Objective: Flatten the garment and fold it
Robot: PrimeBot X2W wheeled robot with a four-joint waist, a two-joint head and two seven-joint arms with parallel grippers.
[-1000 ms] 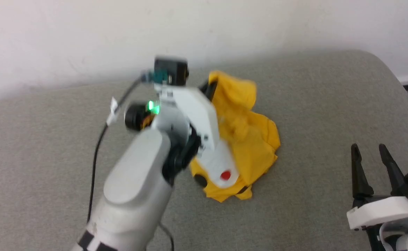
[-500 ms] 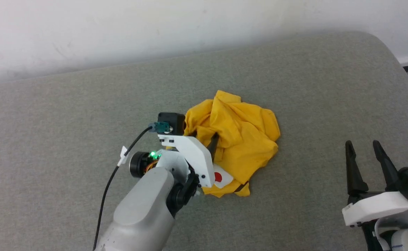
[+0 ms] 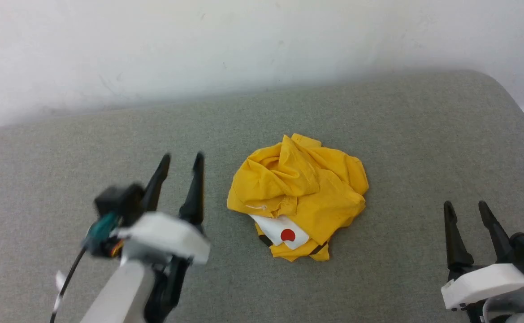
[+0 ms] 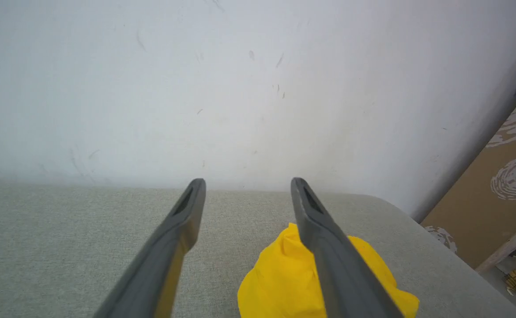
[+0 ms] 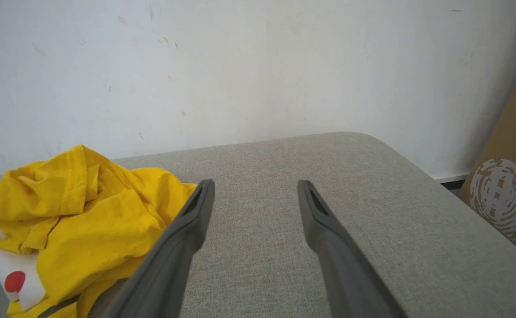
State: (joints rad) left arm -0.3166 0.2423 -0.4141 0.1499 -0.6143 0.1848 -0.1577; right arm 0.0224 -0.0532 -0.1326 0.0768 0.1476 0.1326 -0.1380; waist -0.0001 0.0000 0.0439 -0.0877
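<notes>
Grey fabric padding [image 3: 400, 134] spreads beneath a white wall [image 3: 244, 40]. At centre frame in the head view, the garment [image 3: 306, 188] lies crumpled in a heap, with a white patch bearing a red spot at its lower edge. At lower left, the blurred left gripper [image 3: 183, 155] points up the frame beside the heap on its pale forearm [image 3: 118, 291], fingers spread and empty. At lower right, the right gripper [image 3: 464, 203] sits well apart from the cloth, fingers parted, holding nothing.

Garment [image 3: 306, 188] bright yellow, white patch, red spot, black stripes; surface [image 3: 378, 116] grey; wall [image 3: 199, 40] white
</notes>
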